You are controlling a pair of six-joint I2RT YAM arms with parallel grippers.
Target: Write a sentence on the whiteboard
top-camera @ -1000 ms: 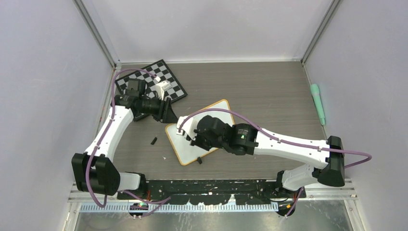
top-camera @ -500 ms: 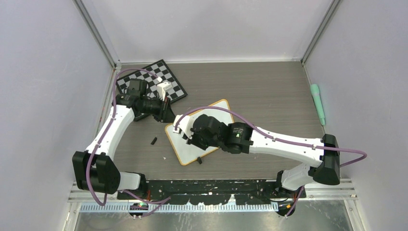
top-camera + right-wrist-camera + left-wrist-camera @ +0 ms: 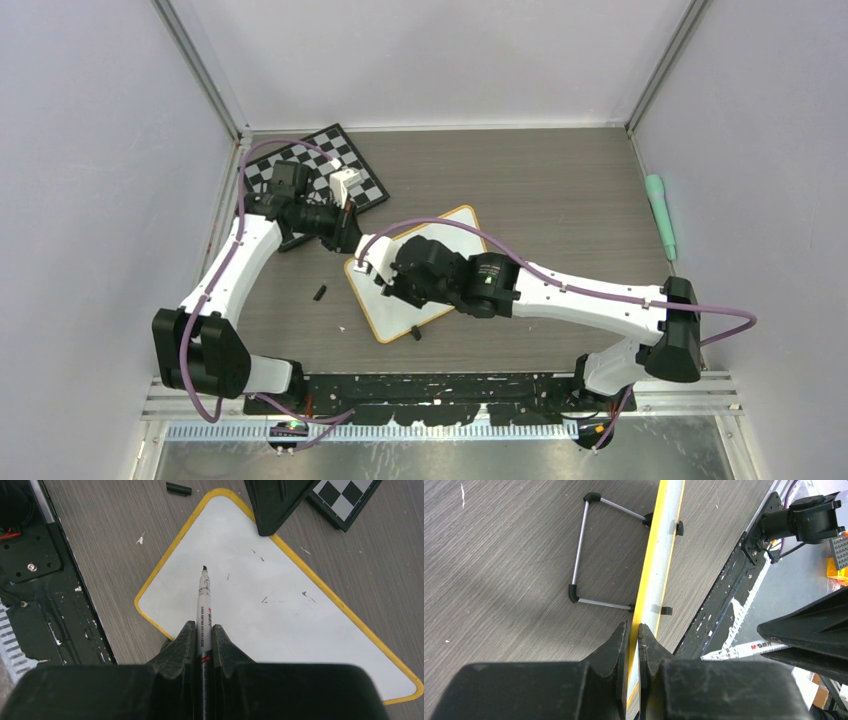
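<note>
Two arms share one whiteboard [image 3: 457,226], lying at an angle in the middle of the grey wood-grain table [image 3: 560,170]. Up and to the left of the whiteboard sits a single chessboard [image 3: 362,172]. One small black cap-like piece [image 3: 319,293] lies just left of the whiteboard's left corner.

At that corner the left gripper [image 3: 633,631] has its fingers pressed narrow onto the whiteboard's yellow rim. Its wrist camera looks along the board's edge, where one wire stand [image 3: 580,555] and two black foot clips [image 3: 679,528] show.

Over the whiteboard's left half, the right gripper [image 3: 202,639] pinches one black-tipped marker [image 3: 204,597] between its fingers. The tip points at the white surface near the near-left rim, and whether it touches cannot be told. The board carries only a few stray dark specks [image 3: 264,599].

Far to the right of the whiteboard, by the wall, lies one teal pen-shaped object [image 3: 660,215], well apart from both arms.
</note>
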